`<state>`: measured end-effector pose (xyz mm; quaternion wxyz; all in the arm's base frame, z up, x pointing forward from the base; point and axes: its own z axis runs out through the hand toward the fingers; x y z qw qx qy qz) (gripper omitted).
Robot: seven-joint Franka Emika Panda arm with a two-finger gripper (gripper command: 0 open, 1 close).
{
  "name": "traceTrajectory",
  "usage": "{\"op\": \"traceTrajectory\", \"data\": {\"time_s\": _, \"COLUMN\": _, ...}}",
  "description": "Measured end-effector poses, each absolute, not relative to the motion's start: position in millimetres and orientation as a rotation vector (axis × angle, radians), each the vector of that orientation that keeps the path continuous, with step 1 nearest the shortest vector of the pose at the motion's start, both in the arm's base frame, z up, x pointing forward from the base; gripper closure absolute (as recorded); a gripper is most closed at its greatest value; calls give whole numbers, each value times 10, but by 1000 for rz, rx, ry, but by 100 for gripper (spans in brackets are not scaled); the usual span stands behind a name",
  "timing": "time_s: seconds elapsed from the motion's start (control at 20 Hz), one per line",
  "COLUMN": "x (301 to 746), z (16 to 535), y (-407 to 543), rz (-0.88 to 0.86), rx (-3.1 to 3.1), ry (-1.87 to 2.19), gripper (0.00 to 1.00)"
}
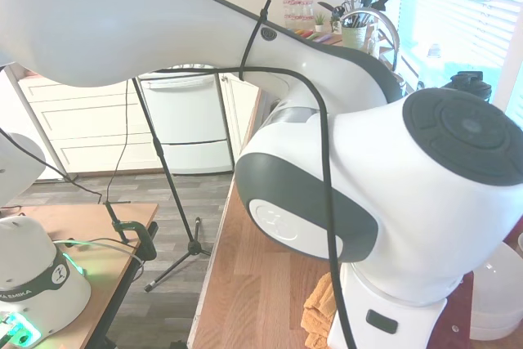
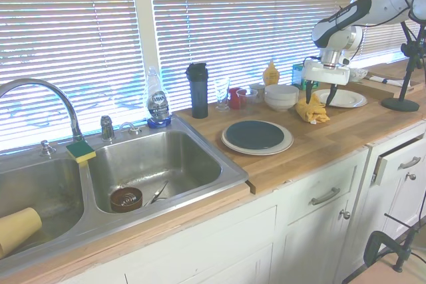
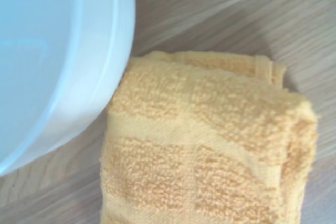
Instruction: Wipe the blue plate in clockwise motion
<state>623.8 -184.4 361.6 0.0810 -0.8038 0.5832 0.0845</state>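
A: Where the wooden counter (image 2: 346, 131) meets the window, the gripper (image 2: 319, 96) hangs over a folded yellow cloth (image 2: 311, 111), fingers spread and holding nothing.

B: And the blue plate (image 2: 255, 134)?

A: It rests on a cream plate (image 2: 229, 143), well apart from the cloth, toward the sink (image 2: 229, 181).

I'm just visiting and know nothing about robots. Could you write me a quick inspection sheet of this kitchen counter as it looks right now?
Surface: wooden countertop beside a steel double sink.
Job's things: blue plate sits on a larger cream plate; yellow towel lies folded on the counter next to stacked white bowls.
Clutter: dish soap bottle, dark tumbler, sponge, another white plate.
Claw: claw hangs open over the towel, fingers apart, holding nothing.
Cables: black cable runs along the arm.
Surroundings: window blinds behind, white cabinets below.
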Motion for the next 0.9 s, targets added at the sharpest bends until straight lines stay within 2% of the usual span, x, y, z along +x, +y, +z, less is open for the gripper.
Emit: {"op": "traceTrajectory", "data": {"time_s": 0.9, "x": 6320, "z": 3146, "y": -2051, "rz": 446, "rx": -2192, "ry": 1797, "gripper": 0}}
